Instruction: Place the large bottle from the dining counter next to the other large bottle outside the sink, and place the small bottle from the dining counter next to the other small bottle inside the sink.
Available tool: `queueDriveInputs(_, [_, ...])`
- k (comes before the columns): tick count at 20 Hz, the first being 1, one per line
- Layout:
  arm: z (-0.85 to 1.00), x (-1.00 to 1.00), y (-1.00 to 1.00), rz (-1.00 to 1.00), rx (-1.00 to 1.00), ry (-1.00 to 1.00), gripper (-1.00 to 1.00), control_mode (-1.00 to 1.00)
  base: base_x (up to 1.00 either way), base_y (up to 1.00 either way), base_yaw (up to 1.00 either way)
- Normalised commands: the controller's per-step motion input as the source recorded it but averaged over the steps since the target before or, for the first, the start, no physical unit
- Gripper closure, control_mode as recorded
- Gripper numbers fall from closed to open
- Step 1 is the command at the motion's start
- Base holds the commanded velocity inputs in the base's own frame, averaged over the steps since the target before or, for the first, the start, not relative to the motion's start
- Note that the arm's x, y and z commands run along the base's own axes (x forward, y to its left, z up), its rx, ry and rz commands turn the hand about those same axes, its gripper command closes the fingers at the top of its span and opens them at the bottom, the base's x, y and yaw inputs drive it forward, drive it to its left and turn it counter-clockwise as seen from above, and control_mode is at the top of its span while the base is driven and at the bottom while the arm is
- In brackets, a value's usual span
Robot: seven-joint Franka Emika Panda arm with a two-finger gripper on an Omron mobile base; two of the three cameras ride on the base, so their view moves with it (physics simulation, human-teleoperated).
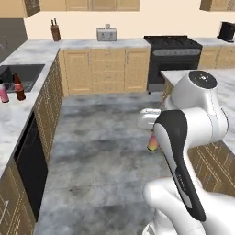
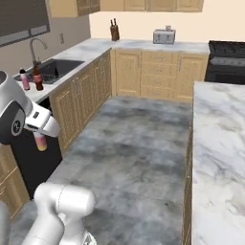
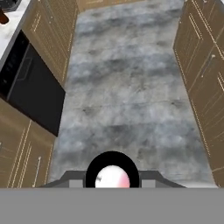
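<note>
In the left base view, over the grey stone floor (image 1: 105,151) of the aisle, the gripper (image 1: 153,134) hangs below the white arm with its jaws clamped on the small bottle (image 1: 152,143), whose pink-to-orange body pokes down beneath the hand. Far to the left, on the marble worktop beside the sink (image 1: 20,75), the large bottle (image 1: 19,87) with its red label stands upright just beside the other large bottle (image 1: 3,93), the pink one; whether they touch cannot be told. At the back wall sit a knife block (image 1: 55,31) and a toaster (image 1: 106,33), with a black stove (image 1: 173,57) to their right. The dining counter (image 1: 227,92) shows behind the arm's elbow.

In the right base view, the gripper (image 2: 40,133) sits at the left edge, closed on the small bottle (image 2: 41,141), which hangs upright in the air in front of a dark dishwasher panel (image 2: 31,162). Beyond it, the large bottle (image 2: 37,79) and the other large bottle (image 2: 24,80) stand side by side on the worktop at the near edge of the sink (image 2: 60,68), below the curved tap (image 2: 36,48). The dining counter (image 2: 217,158) runs along the right.

In the hand view, the small bottle (image 3: 112,177) appears end-on as a pale pink disc ringed in black, held between the fingers (image 3: 70,178), above the floor between two rows of wooden cabinets (image 3: 205,78).
</note>
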Motion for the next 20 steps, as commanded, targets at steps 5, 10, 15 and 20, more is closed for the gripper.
queueDriveInputs(5, [0.0,0.0,0.0,0.0,0.0,0.0,1.0,1.0,1.0,0.0,0.25])
queueDriveInputs(10, [0.0,0.0,0.0,0.0,0.0,0.0,1.0,1.0,1.0,-0.01,0.25])
queueDriveInputs(15, [0.0,0.0,0.0,0.0,0.0,0.0,1.0,1.0,1.0,-0.09,0.26])
queueDriveInputs(20, [0.0,0.0,0.0,0.0,0.0,0.0,1.0,1.0,1.0,-0.11,0.26])
